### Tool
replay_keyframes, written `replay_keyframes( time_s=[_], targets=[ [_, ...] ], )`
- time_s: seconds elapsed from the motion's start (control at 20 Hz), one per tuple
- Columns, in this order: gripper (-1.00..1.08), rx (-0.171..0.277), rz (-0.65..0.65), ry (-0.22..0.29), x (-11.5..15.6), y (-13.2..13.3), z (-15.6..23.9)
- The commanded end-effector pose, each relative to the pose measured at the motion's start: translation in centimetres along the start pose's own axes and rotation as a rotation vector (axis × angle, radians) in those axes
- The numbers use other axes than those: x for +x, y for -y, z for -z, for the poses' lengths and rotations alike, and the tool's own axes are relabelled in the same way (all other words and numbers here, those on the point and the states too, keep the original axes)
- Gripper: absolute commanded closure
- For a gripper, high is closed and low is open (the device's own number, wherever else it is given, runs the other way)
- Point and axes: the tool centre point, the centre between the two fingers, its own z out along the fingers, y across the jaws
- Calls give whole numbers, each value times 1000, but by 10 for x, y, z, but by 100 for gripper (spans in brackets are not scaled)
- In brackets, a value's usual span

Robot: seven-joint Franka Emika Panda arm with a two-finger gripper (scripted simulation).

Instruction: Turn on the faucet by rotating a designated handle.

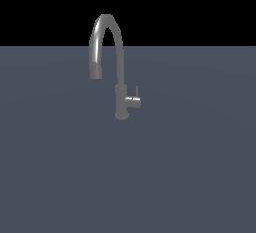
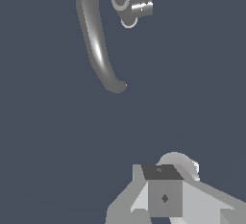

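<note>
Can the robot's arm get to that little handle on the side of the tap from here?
Probably yes: the handle juts free from the faucet, with nothing around it, and the arm is apart from it.

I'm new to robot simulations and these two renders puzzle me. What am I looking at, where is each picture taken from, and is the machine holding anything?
Both pictures are computer renders of one scene at one moment. The exterior view comes from a camera off the arm. It shows a grey metal faucet standing on a flat grey surface. It has a tall arched spout and a slim upright body. The small stub sticking out of the body toward the exterior view's right is the handle, the part meant to be turned. The robot arm does not show in this view.

The wrist view comes from a camera mounted on the arm's wrist, looking down at the same faucet from above. The pale blocky shape at the edge is the gripper. It is well apart from the faucet and touches nothing. I cannot tell whether its jaws are open or shut.
</note>
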Motion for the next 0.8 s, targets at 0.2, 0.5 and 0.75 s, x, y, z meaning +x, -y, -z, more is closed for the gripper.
replay_keyframes(
  time_s=[0.2, 0.5, 0.75],
  targets=[
    [108, 110, -108, 87, 43, 6, -6],
    [108, 216, -211, 170, 83, 8, -16],
    [108, 309, -299, 242, 117, 7, -26]
  ],
)
